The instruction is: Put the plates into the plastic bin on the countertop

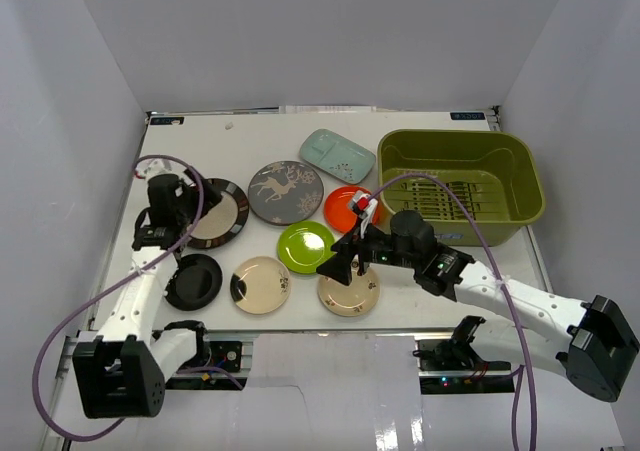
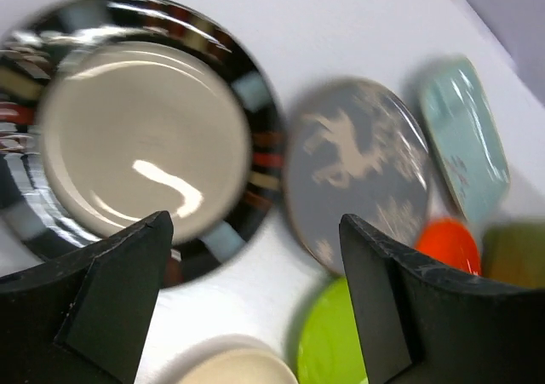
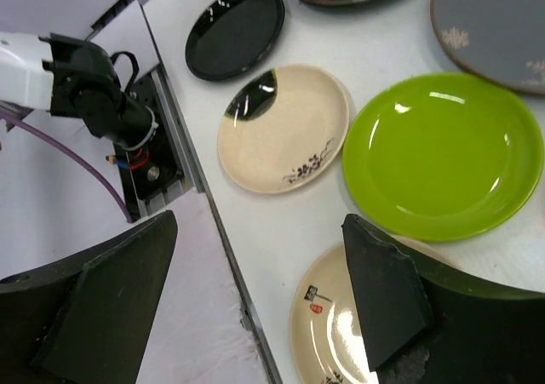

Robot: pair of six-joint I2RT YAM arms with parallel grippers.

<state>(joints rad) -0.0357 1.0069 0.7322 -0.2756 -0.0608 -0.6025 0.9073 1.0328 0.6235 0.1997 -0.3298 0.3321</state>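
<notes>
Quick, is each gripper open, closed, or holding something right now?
Left gripper: open, empty, by the black-rimmed round plate with a cream centre.
Right gripper: open, empty, above a round cream plate.

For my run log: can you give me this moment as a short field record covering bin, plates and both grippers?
bin: olive-green plastic bin, far right, no plates inside
plates: eight plates, all lying on the countertop
left gripper: left gripper open, over the black-rimmed plate
right gripper: right gripper open, by the lime green plate and a cream plate
progress: none placed yet
</notes>
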